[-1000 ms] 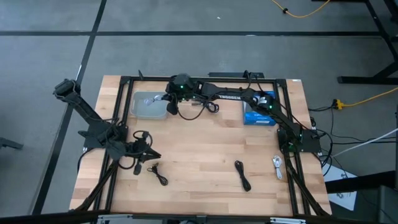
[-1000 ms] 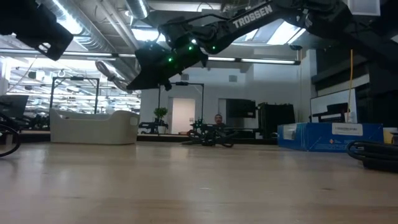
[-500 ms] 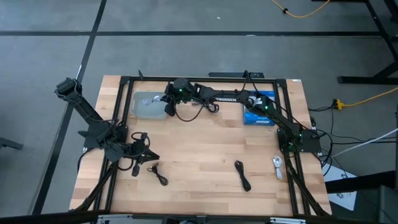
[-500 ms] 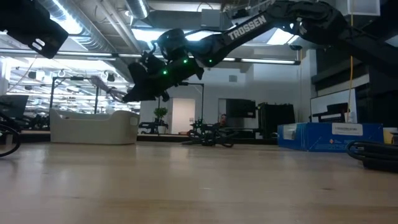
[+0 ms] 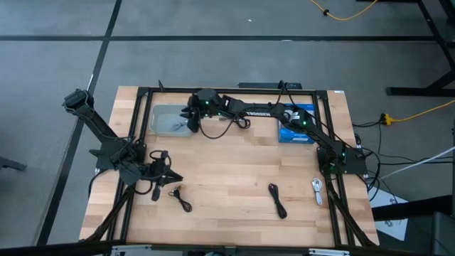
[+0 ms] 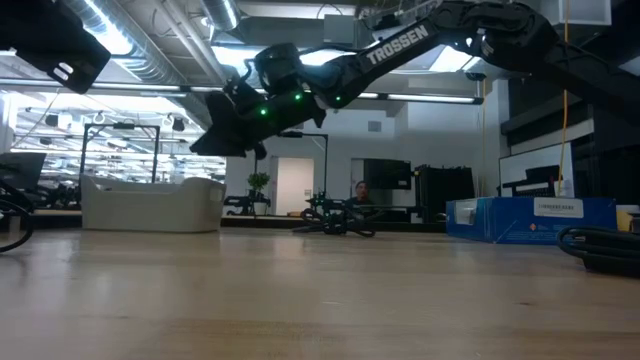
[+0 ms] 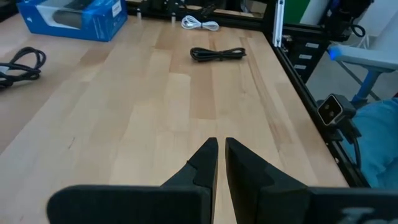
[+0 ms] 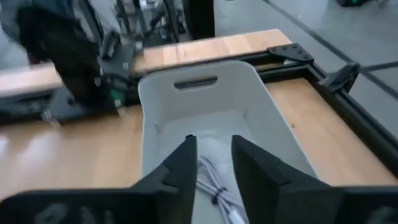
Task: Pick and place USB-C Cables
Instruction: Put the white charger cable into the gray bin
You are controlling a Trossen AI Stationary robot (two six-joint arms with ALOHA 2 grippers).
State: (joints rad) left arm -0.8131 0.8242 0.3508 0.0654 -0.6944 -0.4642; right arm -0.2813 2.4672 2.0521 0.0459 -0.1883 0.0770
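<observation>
A: How many cables?

B: Five thin bundled ones: black point(image 5: 181, 200), black point(image 5: 277, 200), black, white point(image 5: 317, 190) on wood, white point(image 8: 214, 186) inside shallow grey tray point(image 5: 161, 112).

A: Grippers?

B: Right gripper point(image 8: 210, 163) released above tray; left gripper point(image 7: 221, 163) clenched, empty.

Pale wooden desk point(image 5: 234, 171) with smooth planks, matt grey plastic tray point(image 8: 205, 106), glossy blue cardboard box point(image 7: 74, 15), matt black fingers point(image 8: 180, 165)
</observation>
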